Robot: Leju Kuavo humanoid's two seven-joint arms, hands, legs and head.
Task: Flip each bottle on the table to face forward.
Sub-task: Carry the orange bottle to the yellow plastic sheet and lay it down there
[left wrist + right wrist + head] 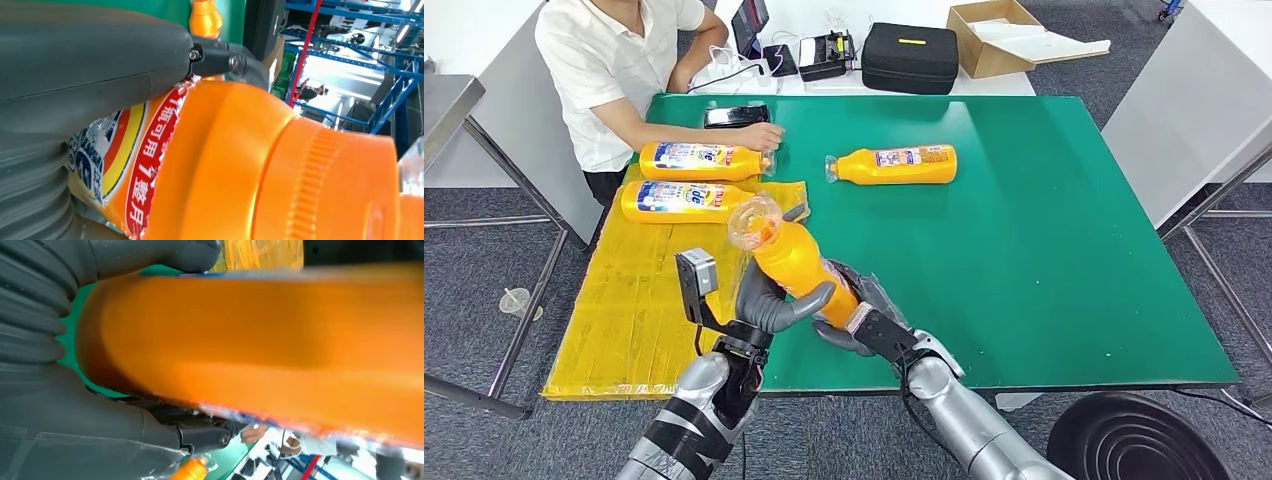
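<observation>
The left robot hand holds one orange bottle [796, 262] above the near left part of the green surface [1044, 250]; the left robot hand [769, 300] has its fingers closed around the middle of the bottle, and the right robot hand [864, 318] is open around its base end; the bottle is tilted, with its clear cap end pointing up and to the far left. In the left wrist view the grey thumb [100, 55] presses on the label of the bottle [225, 165]; in the right wrist view the plain orange side of the bottle [260, 340] is between the open fingers, with a gap to the palm.

A second bottle [894, 165] lies on its side on the green surface, far from the robot and near the middle, with its cap to the left; two more bottles lie on their sides at the far left, one [699, 161] at the far left corner of the green surface and the other [684, 201] on a yellow mat [624, 310], both with labels up. A person in a white shirt [614, 60] sits at the far left; the person's hand [759, 136] rests near the cap of the far bottle.
</observation>
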